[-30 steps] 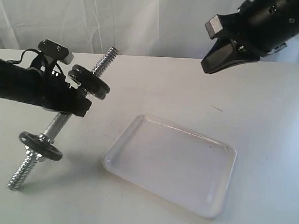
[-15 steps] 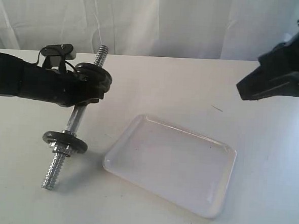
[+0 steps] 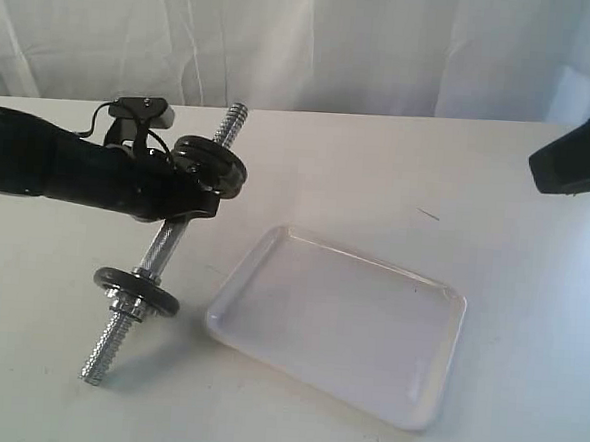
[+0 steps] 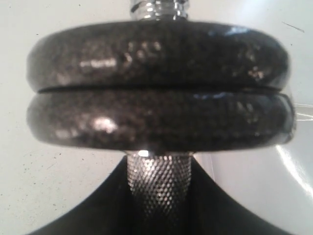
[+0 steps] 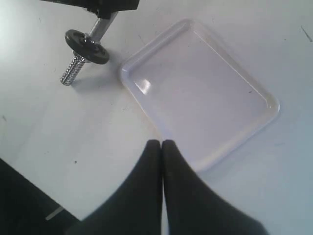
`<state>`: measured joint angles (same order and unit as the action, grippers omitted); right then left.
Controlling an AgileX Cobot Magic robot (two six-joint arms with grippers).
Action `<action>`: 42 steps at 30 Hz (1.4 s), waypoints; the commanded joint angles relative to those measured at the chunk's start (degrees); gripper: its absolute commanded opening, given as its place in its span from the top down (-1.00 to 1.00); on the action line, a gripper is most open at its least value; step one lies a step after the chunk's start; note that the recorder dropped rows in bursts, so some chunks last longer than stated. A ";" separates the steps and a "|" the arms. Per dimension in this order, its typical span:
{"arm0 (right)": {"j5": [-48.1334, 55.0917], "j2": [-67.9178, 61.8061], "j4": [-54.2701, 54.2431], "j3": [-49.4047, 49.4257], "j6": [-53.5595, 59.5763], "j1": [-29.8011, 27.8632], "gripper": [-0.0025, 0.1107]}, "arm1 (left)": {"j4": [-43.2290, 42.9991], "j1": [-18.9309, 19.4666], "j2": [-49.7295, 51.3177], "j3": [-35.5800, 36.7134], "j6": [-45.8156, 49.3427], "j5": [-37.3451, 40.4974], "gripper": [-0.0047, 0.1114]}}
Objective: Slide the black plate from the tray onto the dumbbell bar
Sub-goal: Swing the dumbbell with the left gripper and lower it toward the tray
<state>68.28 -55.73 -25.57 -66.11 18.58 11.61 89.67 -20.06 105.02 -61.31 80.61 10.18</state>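
Observation:
My left gripper [image 3: 179,202] is shut on the knurled middle of the dumbbell bar [image 3: 161,250] and holds it slanted over the table, left of the tray [image 3: 373,260]. Two black discs [image 3: 210,164] sit stacked on the bar just beyond the fingers, and in the left wrist view they fill the frame as one disc [image 4: 159,54] against another [image 4: 159,117]; which is the task's plate I cannot tell. A third disc [image 3: 135,289] sits near the bar's lower threaded end. The tray holds nothing. My right gripper [image 3: 539,168] is shut and empty at the far right, well above the tray [image 5: 205,93].
White table with a white curtain behind it. The bar's lower threaded tip [image 5: 72,72] reaches close to the table near the tray's left corner. A dark edge [image 5: 19,196] shows past the table in the right wrist view.
The right gripper has pulled away from above the table to the right edge. The left arm has shifted the bar with its discs a little to the right.

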 commanded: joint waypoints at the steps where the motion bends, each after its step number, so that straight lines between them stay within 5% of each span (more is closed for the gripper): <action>1: -0.11 0.30 0.29 0.42 -0.71 -0.27 0.96 | 3.25 -0.06 -4.04 -2.87 0.15 6.55 0.92; 42: 1.68 0.30 0.29 2.29 -0.97 -0.27 0.96 | 2.60 -0.06 4.29 -3.43 -1.94 5.54 0.92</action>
<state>70.07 -55.73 -25.41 -64.06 17.56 11.61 88.28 -20.06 112.26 -62.70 79.90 12.17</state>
